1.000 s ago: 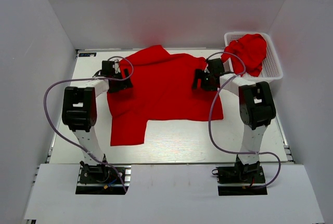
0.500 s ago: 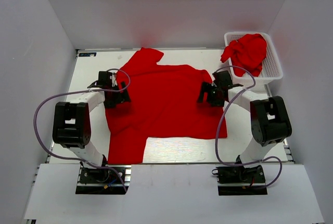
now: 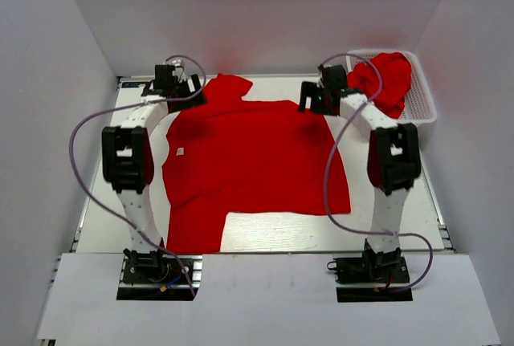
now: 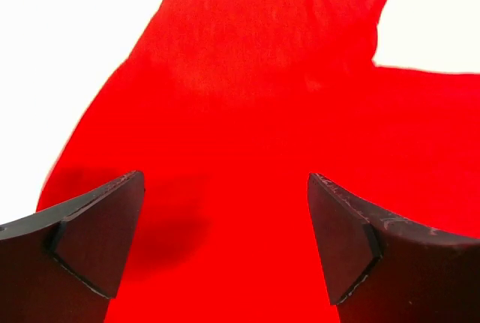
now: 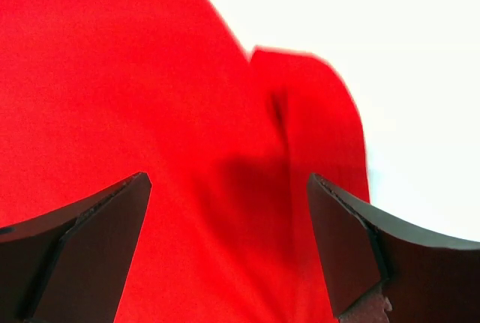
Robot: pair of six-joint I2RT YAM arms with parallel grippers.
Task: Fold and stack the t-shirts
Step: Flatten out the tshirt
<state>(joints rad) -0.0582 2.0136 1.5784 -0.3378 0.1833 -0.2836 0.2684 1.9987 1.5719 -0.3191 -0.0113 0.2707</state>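
One red t-shirt [image 3: 253,157] lies spread flat on the white table [image 3: 265,234], with a small white tag [image 3: 181,151] near its left edge. One sleeve points to the far side, another to the near left. My left gripper [image 3: 185,94] hovers open over the shirt's far left corner. In the left wrist view it [image 4: 225,248] stands wide above red cloth [image 4: 262,113], holding nothing. My right gripper [image 3: 312,103] is open over the far right corner. The right wrist view shows it [image 5: 225,252] empty above cloth [image 5: 150,98] with a fold. Another t-shirt [image 3: 385,77] lies crumpled in the basket.
A white lattice basket [image 3: 422,105] stands at the far right corner of the table. White walls close in the left, right and far sides. Purple cables [image 3: 80,145] loop beside both arms. Bare table shows along the near edge and the left side.
Both arms have swung from the shirt's middle sides to its far corners. Both grippers stayed open. The shirt now lies flatter and a little wider.
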